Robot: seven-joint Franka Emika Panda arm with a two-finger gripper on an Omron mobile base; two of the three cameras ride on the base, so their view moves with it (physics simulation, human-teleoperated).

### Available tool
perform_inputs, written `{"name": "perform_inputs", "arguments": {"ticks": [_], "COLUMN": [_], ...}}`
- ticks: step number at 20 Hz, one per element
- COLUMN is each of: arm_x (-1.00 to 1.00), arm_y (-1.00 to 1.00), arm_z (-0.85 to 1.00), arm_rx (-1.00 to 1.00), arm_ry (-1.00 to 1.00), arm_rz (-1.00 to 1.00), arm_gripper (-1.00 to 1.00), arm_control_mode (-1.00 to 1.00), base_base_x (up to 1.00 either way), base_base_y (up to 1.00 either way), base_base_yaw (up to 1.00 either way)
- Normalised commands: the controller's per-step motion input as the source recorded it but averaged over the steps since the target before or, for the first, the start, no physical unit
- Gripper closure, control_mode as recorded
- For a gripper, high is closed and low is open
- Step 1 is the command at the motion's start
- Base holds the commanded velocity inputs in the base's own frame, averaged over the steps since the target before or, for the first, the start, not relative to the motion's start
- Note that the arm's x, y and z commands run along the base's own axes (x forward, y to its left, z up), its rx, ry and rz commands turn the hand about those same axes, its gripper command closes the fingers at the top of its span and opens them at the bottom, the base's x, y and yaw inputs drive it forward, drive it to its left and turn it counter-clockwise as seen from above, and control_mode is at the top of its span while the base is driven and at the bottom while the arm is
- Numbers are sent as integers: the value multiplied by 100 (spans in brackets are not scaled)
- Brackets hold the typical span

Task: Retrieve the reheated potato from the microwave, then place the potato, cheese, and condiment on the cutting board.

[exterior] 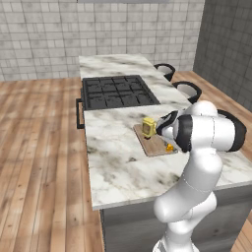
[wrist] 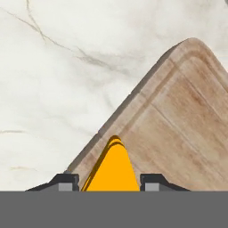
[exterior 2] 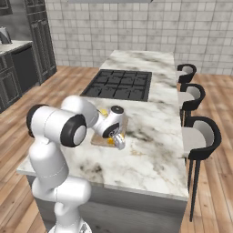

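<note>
Your tool (wrist: 110,185) is clamped narrow on the cheese (wrist: 114,168), the orange wedge sitting between both fingers (wrist: 64,181). It's right above the cutting board (wrist: 187,129), near the board's edge. The board lies flat on the marble counter (exterior: 118,162). The condiment (exterior: 148,126) bottle stands upright at the board's far end. The cooktop (exterior: 117,92) is beyond it.

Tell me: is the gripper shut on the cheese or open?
Shut on it. In the hand view the cheese wedge sits between the fingertips of the gripper, above the cutting board.
</note>
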Motion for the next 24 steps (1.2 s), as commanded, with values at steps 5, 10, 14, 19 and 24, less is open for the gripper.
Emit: {"name": "perform_inputs", "arguments": {"ticks": [5, 10, 14, 19, 24], "arm_x": [22, 0, -3, 0, 12], "arm_y": [0, -2, -4, 0, 4], "arm_z": [3, 6, 14, 23, 7], "arm_rx": [1, -1, -6, -9, -5], "arm_ry": [-4, -1, 0, -1, -1], "arm_rz": [15, 11, 6, 5, 6], "arm_gripper": [100, 100, 100, 100, 100], "arm_control_mode": [-100, -100, -100, -100, -100], "base_base_x": [0, 0, 0, 0, 0], "base_base_y": [0, 0, 0, 0, 0], "base_base_yaw": [0, 0, 0, 0, 0]}}
